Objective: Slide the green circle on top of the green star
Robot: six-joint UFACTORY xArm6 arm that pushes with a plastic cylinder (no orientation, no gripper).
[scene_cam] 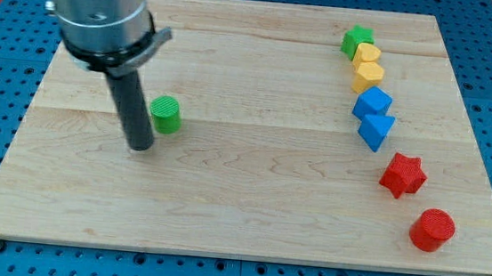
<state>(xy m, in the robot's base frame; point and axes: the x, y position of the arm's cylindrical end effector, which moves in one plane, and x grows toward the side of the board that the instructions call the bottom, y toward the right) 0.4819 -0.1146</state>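
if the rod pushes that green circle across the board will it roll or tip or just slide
Probably it just slides: the green circle stands on its flat end, low and squat. Its side looks smooth, but an off-centre push could spin it. It looks light on the smooth wooden board.

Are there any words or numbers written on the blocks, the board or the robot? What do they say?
None: no words, numbers, labels or signs can be read anywhere in this view.
The green circle, the green star and the other coloured blocks are plain.
The wooden board shows only wood grain.
My tip, just to the view's left of the green circle, and the rod above it carry no markings.
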